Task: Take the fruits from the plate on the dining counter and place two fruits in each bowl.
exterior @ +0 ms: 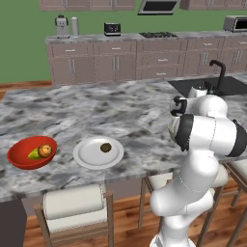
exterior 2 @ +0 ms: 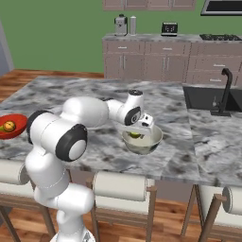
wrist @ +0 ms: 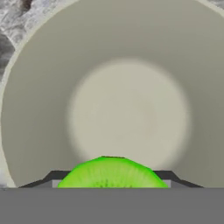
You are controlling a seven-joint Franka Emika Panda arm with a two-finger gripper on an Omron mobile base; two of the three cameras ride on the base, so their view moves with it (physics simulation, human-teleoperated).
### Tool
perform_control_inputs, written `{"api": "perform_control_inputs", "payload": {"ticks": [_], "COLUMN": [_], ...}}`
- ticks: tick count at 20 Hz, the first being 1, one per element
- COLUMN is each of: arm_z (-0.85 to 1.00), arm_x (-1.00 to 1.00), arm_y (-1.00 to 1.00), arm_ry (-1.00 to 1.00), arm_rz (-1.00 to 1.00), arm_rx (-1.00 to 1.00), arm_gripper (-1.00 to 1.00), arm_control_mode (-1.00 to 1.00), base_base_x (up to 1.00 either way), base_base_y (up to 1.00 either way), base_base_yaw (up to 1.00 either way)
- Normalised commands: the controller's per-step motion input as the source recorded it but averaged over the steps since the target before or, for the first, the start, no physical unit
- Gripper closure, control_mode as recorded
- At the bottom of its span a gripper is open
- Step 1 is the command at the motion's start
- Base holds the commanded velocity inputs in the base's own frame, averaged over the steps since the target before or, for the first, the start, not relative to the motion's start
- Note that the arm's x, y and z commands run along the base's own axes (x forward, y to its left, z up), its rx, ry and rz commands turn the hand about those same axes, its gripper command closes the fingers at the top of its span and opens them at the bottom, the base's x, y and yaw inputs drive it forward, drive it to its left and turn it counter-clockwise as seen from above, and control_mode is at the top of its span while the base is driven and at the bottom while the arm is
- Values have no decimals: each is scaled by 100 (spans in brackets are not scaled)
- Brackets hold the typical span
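Arm bent forward over the worktop [exterior 2: 108,142], hand angled down, fingers [wrist: 112,186] pinching the green lime [wrist: 112,173] above the beige bowl [wrist: 127,109]; kiwi [exterior: 105,147] on the plate [exterior: 89,155], well left of the fingers

**Arm bent forward, gripper closed on the lime**

The white arm folds at the elbow and reaches forward, wrist turned down. The gripper [exterior 2: 136,135] points downward, its two fingers closed on the green lime [wrist: 112,173] between them.
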Motion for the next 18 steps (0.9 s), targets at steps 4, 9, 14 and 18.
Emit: {"api": "perform_control_inputs", "payload": {"ticks": [4, 9, 14, 18], "arm_z": [-11, -16, -2, 5], "arm_x": [0, 0, 0, 0], "arm_y": [-13, -2, 0, 4], "arm_ry": [0, 0, 0, 0], "arm_rz": [0, 0, 0, 0], "arm_rx": [0, 0, 0, 0], "arm_gripper": [100, -100, -100, -100], "arm_control_mode": [-100, -100, -100, -100], "base_base_x": [0, 0, 0, 0], "base_base_y": [0, 0, 0, 0], "base_base_yaw": [0, 0, 0, 0]}}
